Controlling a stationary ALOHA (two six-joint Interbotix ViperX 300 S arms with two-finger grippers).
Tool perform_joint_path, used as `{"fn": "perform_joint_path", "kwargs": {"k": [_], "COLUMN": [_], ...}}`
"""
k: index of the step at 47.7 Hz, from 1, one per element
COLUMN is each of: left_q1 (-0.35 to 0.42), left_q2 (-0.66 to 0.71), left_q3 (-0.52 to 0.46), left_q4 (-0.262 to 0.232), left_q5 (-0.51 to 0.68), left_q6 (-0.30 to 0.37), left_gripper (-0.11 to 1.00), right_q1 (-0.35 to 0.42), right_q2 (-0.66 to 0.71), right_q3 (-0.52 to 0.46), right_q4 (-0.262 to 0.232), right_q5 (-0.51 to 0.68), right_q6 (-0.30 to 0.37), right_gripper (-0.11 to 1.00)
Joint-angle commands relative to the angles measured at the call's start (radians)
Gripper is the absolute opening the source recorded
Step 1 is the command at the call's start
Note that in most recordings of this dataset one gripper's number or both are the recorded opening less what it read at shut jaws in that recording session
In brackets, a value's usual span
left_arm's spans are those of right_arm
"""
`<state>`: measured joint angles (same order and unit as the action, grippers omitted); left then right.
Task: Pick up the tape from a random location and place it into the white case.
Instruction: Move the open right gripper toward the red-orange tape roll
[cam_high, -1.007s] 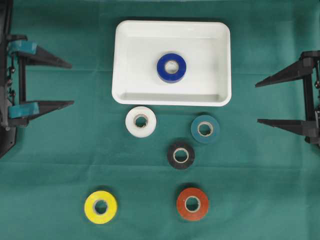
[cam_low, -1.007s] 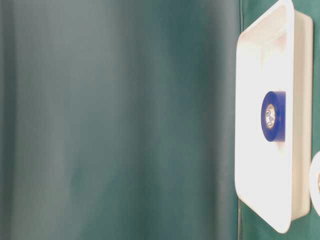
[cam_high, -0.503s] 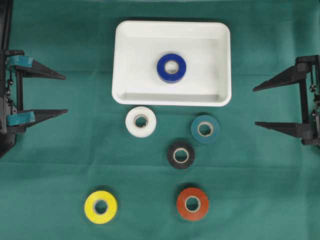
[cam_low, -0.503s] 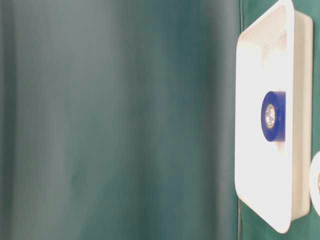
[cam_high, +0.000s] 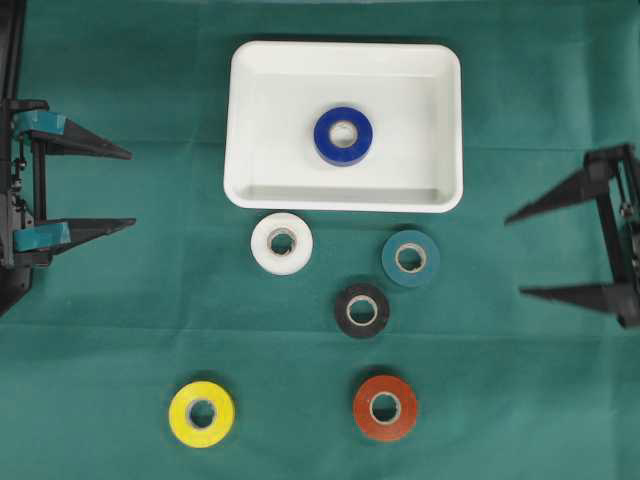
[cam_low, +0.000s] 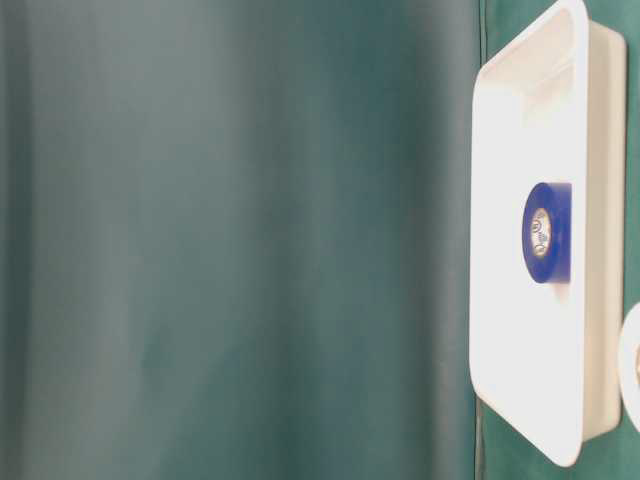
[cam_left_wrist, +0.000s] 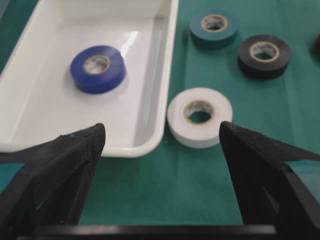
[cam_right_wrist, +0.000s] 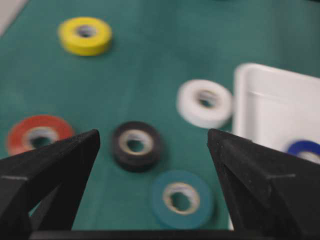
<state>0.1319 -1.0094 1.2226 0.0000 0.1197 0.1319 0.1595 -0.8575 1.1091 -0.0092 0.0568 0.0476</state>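
case: white case (cam_high: 345, 195) top centre of green cloth (cam_high: 120, 330), long side across
blue tape: blue roll (cam_high: 343, 135) flat inside case, nr middle
loose rolls: white roll (cam_high: 281, 243) just below case rim; teal roll (cam_high: 410, 259), black roll (cam_high: 361, 310) to its right; yellow roll (cam_high: 201, 413) + red roll (cam_high: 385, 407) nr bottom edge
L grip: left gripper (cam_high: 100, 188) at left edge, jaws wide apart, empty
R grip: right gripper (cam_high: 545, 252) at right edge, jaws wide apart, empty

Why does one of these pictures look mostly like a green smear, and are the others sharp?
Table-level view: the green cloth close to the lens is out of focus, and the white case glares, overexposed. Right wrist view: blurry throughout, the white tape smeared. Left wrist view: fairly sharp, with a glint on the case floor. Overhead view: evenly lit and crisp.
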Motion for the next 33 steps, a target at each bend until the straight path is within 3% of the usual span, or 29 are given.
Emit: {"fn": "perform_joint_path", "kwargs": {"k": [1,12,24,33], "left_q1": [-0.002,-0.002,0.0,-0.002], "left_q2": [0.008,0.003,0.003,0.006], "left_q3": [-0.011,-0.012,-0.012,-0.012], "left_q4": [-0.002,-0.002,-0.002,-0.002], "left_q5": [-0.011,-0.011,-0.012,-0.011], "left_q6": [-0.003,-0.005,-0.005,-0.003], "left_gripper": [0.93,0.93,0.93,0.93], "right_q1": [0.052,0.158,0.161,0.173], "right_q2": [0.008,0.023,0.064,0.192], "right_q3": [-0.018,-0.018,-0.031,-0.1], "right_q4": [0.003,0.005,0.005,0.0], "right_q5": [-0.006,-0.008,-0.028,-0.067], "right_q6": [0.003,0.003,0.003,-0.002], "right_gripper": [0.91,0.91,0.91,0.91]}}
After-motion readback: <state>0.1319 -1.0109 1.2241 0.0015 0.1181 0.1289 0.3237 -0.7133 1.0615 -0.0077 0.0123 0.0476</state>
